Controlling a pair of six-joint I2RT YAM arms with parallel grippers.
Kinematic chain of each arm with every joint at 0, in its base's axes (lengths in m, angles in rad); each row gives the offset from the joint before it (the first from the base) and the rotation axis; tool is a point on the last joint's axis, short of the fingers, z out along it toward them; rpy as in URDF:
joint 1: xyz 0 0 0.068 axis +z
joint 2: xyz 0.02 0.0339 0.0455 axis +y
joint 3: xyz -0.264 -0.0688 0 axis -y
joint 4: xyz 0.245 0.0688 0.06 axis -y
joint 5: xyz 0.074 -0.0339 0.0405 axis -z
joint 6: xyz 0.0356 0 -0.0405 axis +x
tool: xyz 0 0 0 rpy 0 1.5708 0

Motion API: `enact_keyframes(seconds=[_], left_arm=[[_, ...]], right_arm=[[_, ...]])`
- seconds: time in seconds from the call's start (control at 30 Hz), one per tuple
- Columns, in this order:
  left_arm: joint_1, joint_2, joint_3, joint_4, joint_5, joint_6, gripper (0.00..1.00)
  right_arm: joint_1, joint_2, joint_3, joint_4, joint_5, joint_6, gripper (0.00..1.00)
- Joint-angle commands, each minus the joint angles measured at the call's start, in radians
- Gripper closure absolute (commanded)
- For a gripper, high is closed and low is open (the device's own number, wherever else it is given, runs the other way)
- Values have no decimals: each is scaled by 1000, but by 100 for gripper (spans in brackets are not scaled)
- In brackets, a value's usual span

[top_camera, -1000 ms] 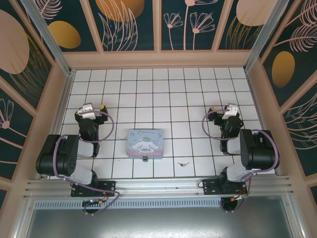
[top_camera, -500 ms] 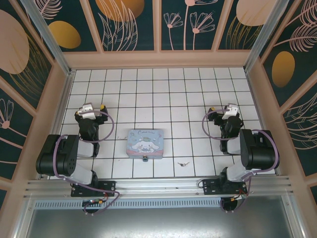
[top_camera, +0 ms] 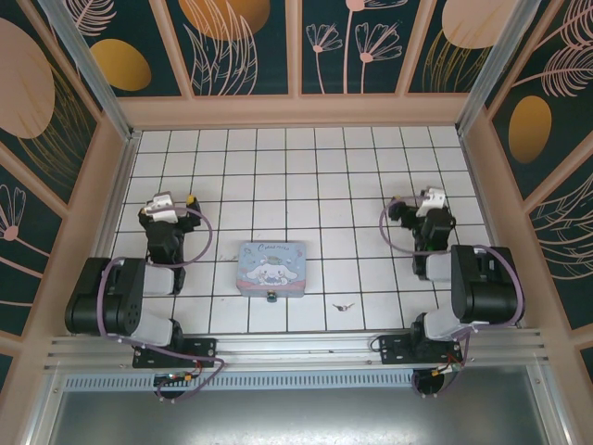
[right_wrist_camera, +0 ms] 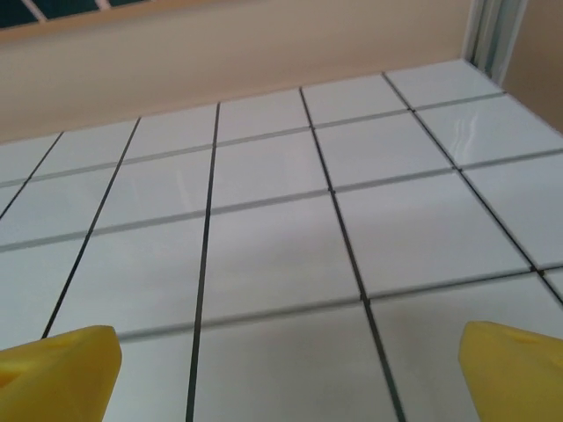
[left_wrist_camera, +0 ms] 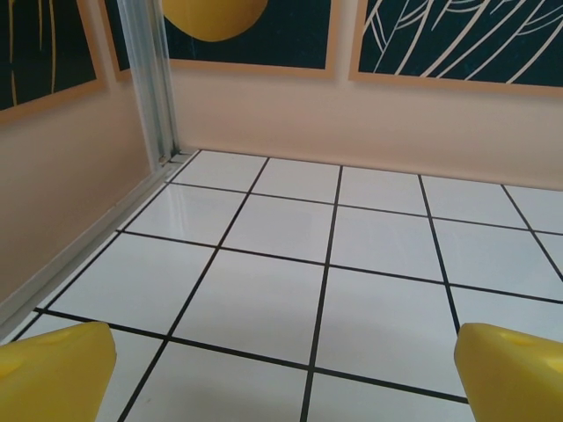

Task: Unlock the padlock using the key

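A: Layout?
B: Tiled desk point(top_camera: 315, 167), walled in. Tin point(top_camera: 271, 267) sits centre, towards the near edge. Lid is shut, contents hidden. Left arm point(top_camera: 120, 301) stands left of it, right arm point(top_camera: 477, 283) on the right.
A: Jaws?
B: Left jaws spread wide, holding nothing. Left fingertips point(left_wrist_camera: 53, 374) sit at the corners of the wrist view, bare tile between them. Right jaws the same: wide apart, right fingertips point(right_wrist_camera: 515, 369) over bare tile.
A: Padlock?
B: Padlock point(top_camera: 271, 297) is at the middle of the tin's near edge, touching it. Well apart from both jaws, which face the far wall beyond the tin, one on each side.
A: Key?
B: Key point(top_camera: 344, 304) lies flat on a tile right of the padlock, apart from the tin, far from either jaws.
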Motion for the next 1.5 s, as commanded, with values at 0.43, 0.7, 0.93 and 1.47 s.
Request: enact_keyframes(seconds=[0.43,0.7,0.93,1.47], left_arm=[[5,-394,370,-1067,87,-361,3],[4,-419,370,-1300,420,-499,12],[-120,-501,283,-1366,481,-569,13],[-340,-638,105,-1301,544,-741,25]], right_arm=[[147,-6,420,-713,-197,285,1],[449,-72,420,-935,-200,385,6],[659,-207,342,-971,-186,592,10],[953,-167,302,-1043,-17,809,24]])
